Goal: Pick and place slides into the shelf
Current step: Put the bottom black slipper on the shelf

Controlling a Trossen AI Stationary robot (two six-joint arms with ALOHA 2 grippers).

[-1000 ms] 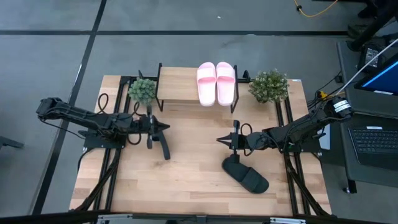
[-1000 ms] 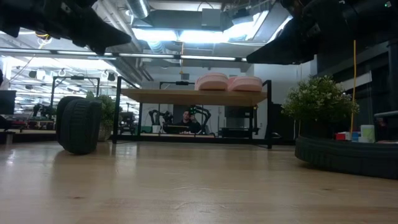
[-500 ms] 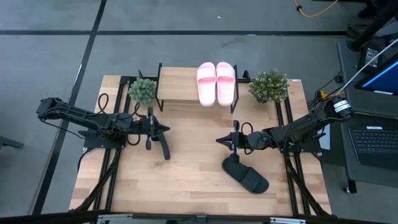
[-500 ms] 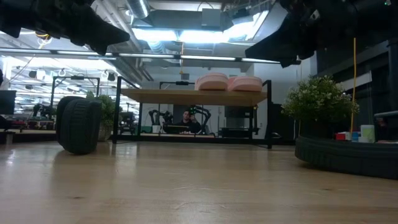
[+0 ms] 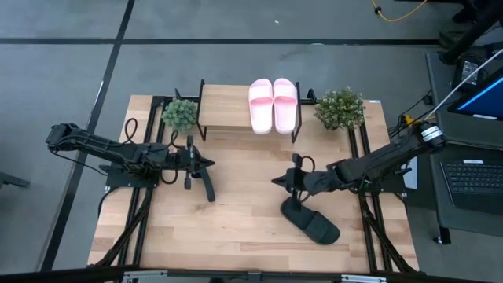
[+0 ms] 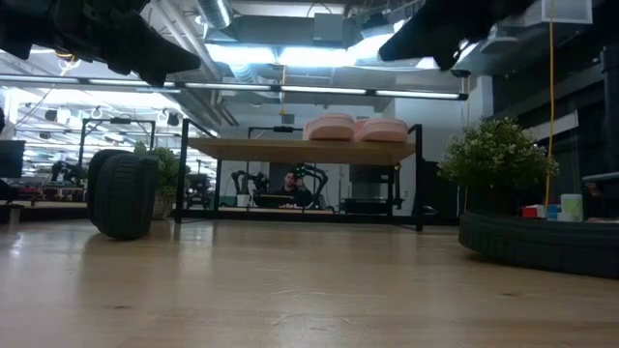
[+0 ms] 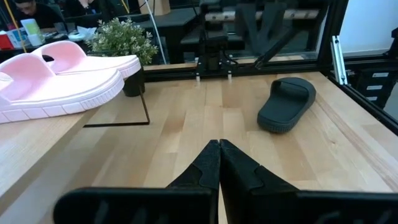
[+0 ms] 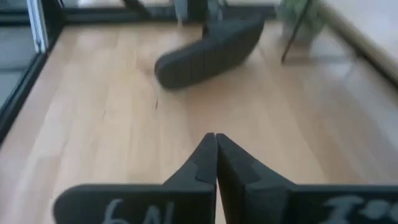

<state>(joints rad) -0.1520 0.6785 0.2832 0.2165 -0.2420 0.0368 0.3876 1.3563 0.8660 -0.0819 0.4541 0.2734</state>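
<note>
Rising higher over the table than a second ago with right jaws (image 5: pixel 276 181) together, not gripping the flat black slide.

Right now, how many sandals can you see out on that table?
4. Two pink slides sit side by side on the shelf; one black slide lies by the right arm, another black slide stands on edge by the left claw.

Left end effector (image 5: pixel 206 163) and right end effector (image 5: pixel 277 180) both closed.
</note>
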